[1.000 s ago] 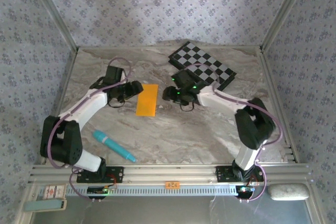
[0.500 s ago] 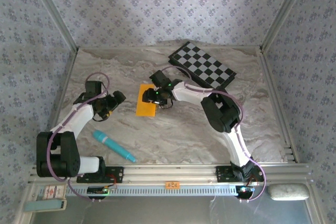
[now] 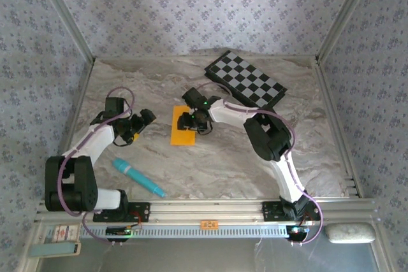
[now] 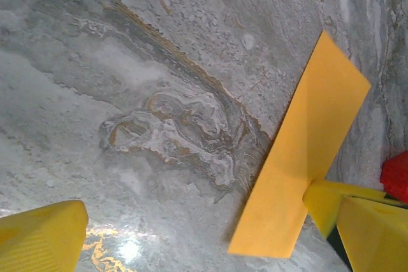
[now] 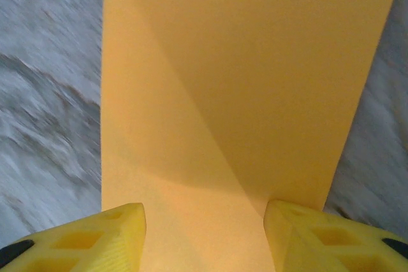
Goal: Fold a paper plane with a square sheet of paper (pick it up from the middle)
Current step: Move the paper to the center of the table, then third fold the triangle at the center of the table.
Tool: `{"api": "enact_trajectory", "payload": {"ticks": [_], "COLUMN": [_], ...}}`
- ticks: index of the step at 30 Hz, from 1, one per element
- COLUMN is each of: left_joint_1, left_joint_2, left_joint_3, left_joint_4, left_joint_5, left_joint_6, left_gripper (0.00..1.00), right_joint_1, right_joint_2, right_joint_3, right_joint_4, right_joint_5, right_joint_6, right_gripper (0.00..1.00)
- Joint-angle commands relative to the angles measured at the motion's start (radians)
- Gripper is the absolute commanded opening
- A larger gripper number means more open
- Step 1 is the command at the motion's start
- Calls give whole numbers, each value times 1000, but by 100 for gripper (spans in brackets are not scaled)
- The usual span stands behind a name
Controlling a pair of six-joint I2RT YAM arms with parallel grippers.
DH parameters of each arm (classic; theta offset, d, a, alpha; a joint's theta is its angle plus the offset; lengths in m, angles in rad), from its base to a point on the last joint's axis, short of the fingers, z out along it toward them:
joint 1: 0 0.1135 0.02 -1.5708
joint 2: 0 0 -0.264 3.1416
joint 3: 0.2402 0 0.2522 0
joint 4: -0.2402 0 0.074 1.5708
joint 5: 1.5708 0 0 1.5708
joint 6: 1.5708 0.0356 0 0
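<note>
The square sheet of paper (image 3: 183, 128) is orange-yellow and lies on the marble table (image 3: 210, 164), folded into a narrow rectangle. In the right wrist view a diagonal shadow edge crosses the paper (image 5: 242, 81). My right gripper (image 3: 190, 120) hovers low over its right half; the yellow fingertips (image 5: 121, 234) stand apart above the sheet, open, gripper (image 5: 204, 237). My left gripper (image 3: 141, 121) is to the left of the sheet and wide open. In the left wrist view the paper (image 4: 306, 151) runs as a slanted strip, the gripper (image 4: 197, 237) spans bare marble, and the right gripper's fingertip (image 4: 331, 199) overlaps the strip's edge.
A black-and-white checkerboard (image 3: 246, 83) lies at the back right. A teal pen (image 3: 138, 177) rests near the front left. Patterned walls close the table on three sides. Something red (image 4: 396, 176) shows at the right edge of the left wrist view.
The left gripper drew back to the left off the paper and opened wide. The right arm swung left onto the paper, its jaws narrowing a little. The paper shifted slightly.
</note>
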Motion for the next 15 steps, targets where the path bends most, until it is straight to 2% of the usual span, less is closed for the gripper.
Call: {"api": "enact_trajectory", "payload": {"ticks": [1, 6, 10, 15], "left_joint_1": [-1, -57, -114, -175], "left_joint_2": [4, 24, 32, 27], "left_joint_3": [29, 37, 27, -21], "left_joint_4": [21, 22, 43, 119], "left_joint_5": [53, 59, 91, 148], "left_joint_6": [25, 15, -29, -117], "left_gripper": [100, 100, 100, 100], "right_joint_1": [-30, -50, -53, -73], "right_joint_2": [-66, -173, -269, -251], "right_joint_3": [-99, -172, -207, -224], "right_joint_4": [-153, -136, -4, 42], "right_joint_5": [42, 14, -1, 17], "right_joint_6": [-75, -147, -109, -55], "right_gripper": [55, 54, 54, 53]}}
